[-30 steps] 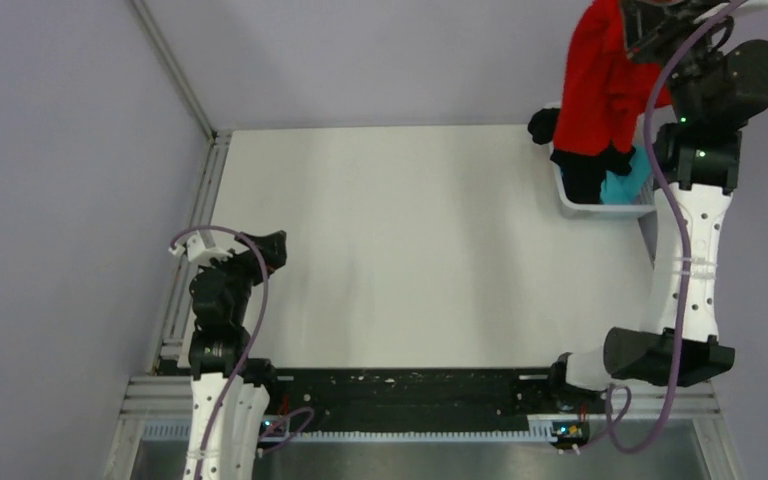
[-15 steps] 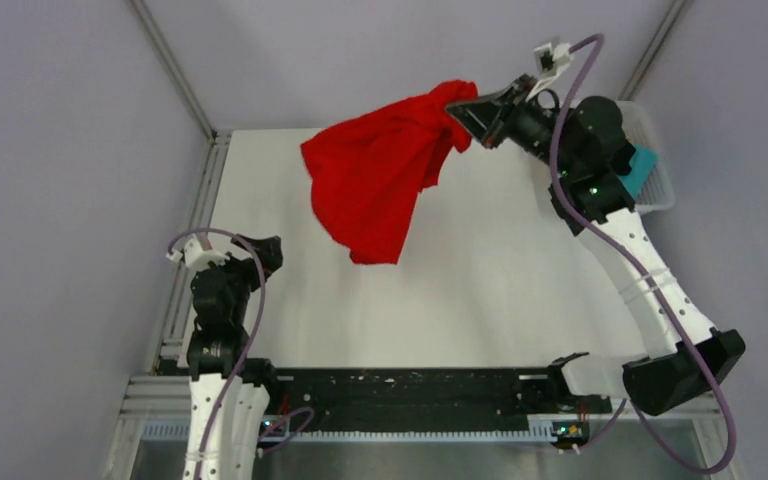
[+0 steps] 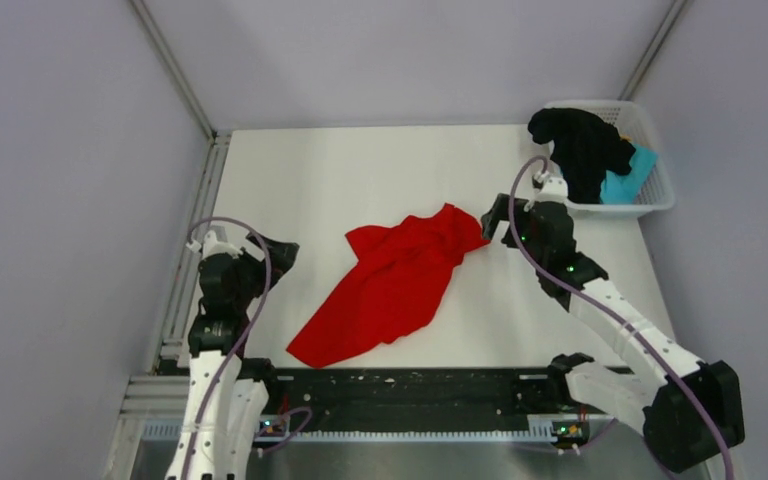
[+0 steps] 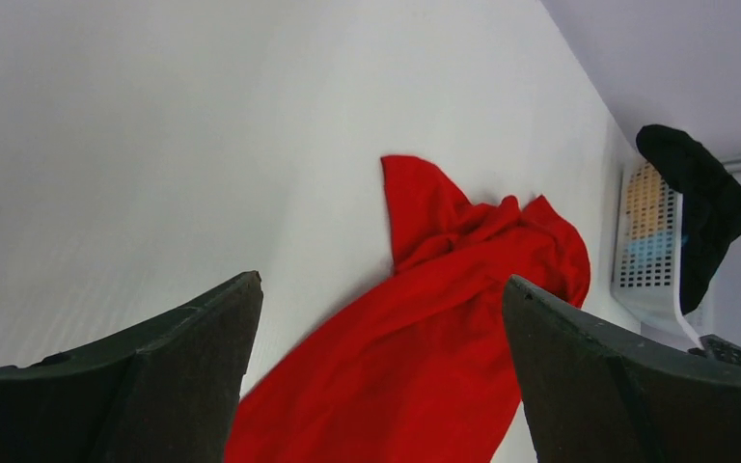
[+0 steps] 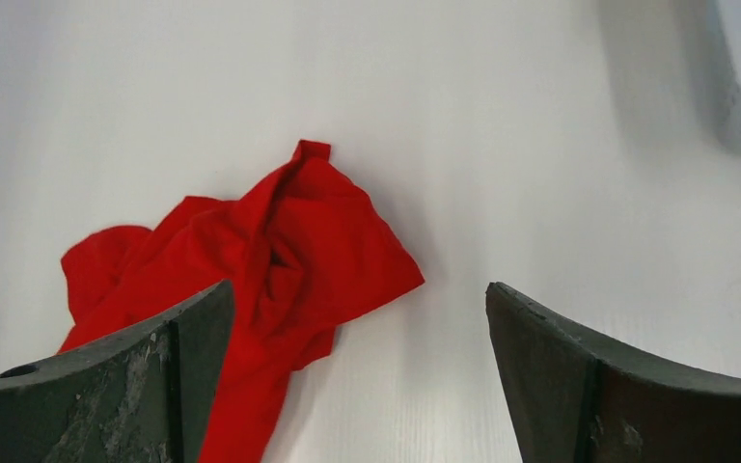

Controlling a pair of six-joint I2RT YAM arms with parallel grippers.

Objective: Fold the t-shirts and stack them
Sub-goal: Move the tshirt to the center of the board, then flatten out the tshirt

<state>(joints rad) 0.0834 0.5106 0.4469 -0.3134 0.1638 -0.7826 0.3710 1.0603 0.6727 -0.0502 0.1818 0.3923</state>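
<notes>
Basket (image 3: 652, 207): black shirt (image 3: 580, 145) draped over rim, teal shirt (image 3: 625, 183) inside. Red shirt (image 3: 395, 285) crumpled on surface (image 3: 360, 180). Left hand (image 3: 272, 250), right hand (image 3: 500, 215) spread, empty.

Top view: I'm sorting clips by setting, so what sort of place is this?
Likely a robot lab cell, not a home: bare white table, plain grey walls, two arms bolted at its edge.

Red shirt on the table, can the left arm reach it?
Probably yes. The red shirt lies crumpled on the table right ahead of the open left gripper, with only bare table between them.
</notes>
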